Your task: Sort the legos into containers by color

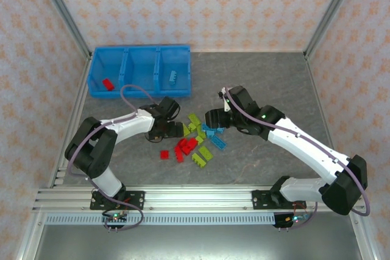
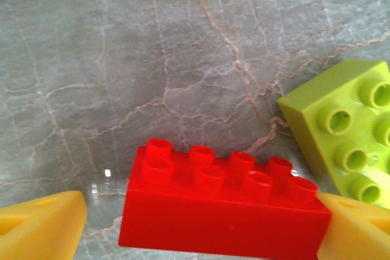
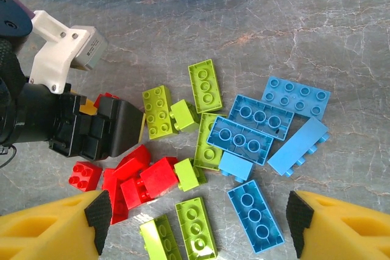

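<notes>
- My left pincer [image 2: 201, 235] is spread astride a red brick [image 2: 222, 208] on the table [image 2: 122, 59]. One pad [image 2: 356, 229] touches its end; the other stands just clear.
- A lime brick [image 2: 350, 129] lies just beside it.
- My right pincer [image 3: 198, 226] hangs spread wide above the loose legos [image 3: 244, 132], pinching nothing.
- The bin [image 1: 140, 49] sits far left, with a second red brick [image 1: 108, 84] in its left compartment and a blue brick [image 1: 173, 77] in its right.

Both the left fingers [image 2: 36, 226] and right fingers [image 3: 49, 232] stand spread.
</notes>
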Motion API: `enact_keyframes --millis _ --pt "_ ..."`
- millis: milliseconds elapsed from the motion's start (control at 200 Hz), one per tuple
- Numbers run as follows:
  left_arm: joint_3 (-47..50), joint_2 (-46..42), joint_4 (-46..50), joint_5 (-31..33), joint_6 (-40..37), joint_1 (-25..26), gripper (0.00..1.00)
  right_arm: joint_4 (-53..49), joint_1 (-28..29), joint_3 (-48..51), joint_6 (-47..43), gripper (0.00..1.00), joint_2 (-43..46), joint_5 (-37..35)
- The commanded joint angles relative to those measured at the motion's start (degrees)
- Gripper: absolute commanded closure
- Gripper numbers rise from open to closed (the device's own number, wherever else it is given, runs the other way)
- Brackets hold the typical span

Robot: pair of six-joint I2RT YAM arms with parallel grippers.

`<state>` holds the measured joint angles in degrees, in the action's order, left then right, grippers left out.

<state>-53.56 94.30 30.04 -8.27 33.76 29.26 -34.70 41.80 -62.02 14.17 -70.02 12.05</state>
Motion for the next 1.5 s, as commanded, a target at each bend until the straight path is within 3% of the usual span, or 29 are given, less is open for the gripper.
enact_keyframes --millis 0,130,270,380,546,656,836,976,1171,1361,1496 --pt "-0.8 0.5 -0.8 4.5 -1.7 0.2 0.07 0.3 -0.2 -1.5 1.2 0.23 0.0 0.1" --pt "-0.5 1.1 -1.9 5.3 -2.5 0.2 0.13 0.4 -0.2 -1.1 1.7 0.22 0.0 0.4" --pt "-0.5 1.1 -2.7 5.1 -2.8 0.2 0.27 0.1 -0.2 -1.0 1.8 0.22 -0.3 2.2" --pt "-0.5 0.3 -2.3 5.5 -2.8 0.2 0.36 -0.9 -0.1 -1.8 1.5 0.22 -1.8 7.1" --pt "-0.8 -6.1 -0.6 8.1 -2.6 -0.7 0.41 0.5 -0.1 -2.6 2.2 0.22 -3.1 15.3" --pt "-3.0 -11.5 0.9 10.5 -2.2 -5.5 0.41 1.6 -0.1 -2.9 2.9 0.22 -2.3 13.0" --pt "-10.6 -13.4 -0.2 11.8 -1.9 -19.7 0.41 1.9 -0.1 -3.1 3.3 0.21 -2.7 9.2" --pt "-20.9 -7.5 0.2 14.0 -0.3 -28.5 0.41 2.1 -0.2 -2.6 4.1 0.21 -2.9 8.9" --pt "-39.2 8.8 6.6 14.4 0.7 -36.4 0.41 2.0 -0.1 -1.4 5.3 0.21 -0.6 9.1" --pt "-51.2 21.3 10.5 7.3 3.5 -41.9 0.42 -0.1 -0.1 -0.8 5.3 0.21 1.9 7.6" --pt "-57.2 26.7 12.6 1.8 2.8 -42.8 0.38 -0.7 -0.1 -0.6 5.4 0.21 3.7 7.5"
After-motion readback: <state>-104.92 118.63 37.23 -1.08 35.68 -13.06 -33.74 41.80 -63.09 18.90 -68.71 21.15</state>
